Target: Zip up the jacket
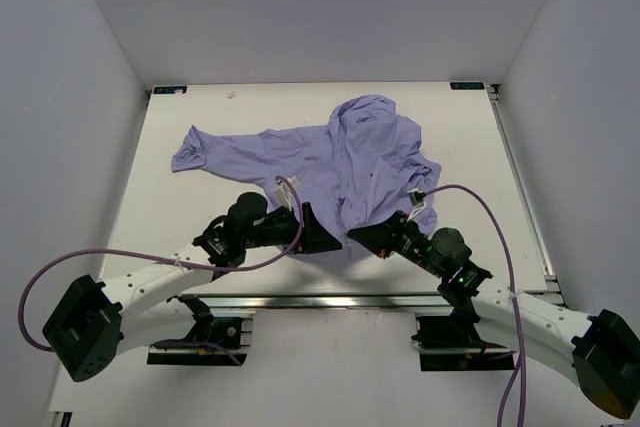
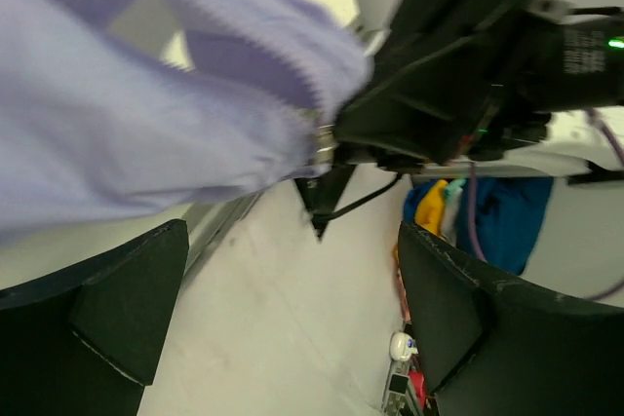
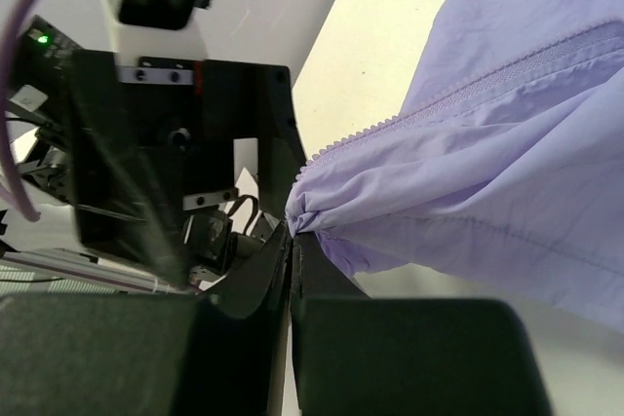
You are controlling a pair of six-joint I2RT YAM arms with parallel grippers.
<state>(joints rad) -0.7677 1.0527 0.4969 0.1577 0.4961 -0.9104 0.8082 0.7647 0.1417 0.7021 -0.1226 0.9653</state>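
Note:
The lavender jacket (image 1: 330,157) lies wrinkled across the middle of the table, hood at the back and one sleeve stretched to the left. My right gripper (image 1: 357,235) is shut on the jacket's near hem corner by the zipper; in the right wrist view the gripper (image 3: 295,231) pinches bunched fabric (image 3: 468,192), with zipper teeth (image 3: 390,124) running up from it. My left gripper (image 1: 320,232) is open and empty just left of that spot. In the left wrist view the left gripper (image 2: 292,270) stands below the jacket (image 2: 127,133), and a small metal zipper piece (image 2: 323,143) shows beside the right gripper.
White walls enclose the table on three sides. A metal rail (image 1: 330,299) runs along the near edge by the arm bases. Purple cables (image 1: 480,207) loop from both arms. Blue and yellow items (image 2: 458,207) show beyond the table edge in the left wrist view.

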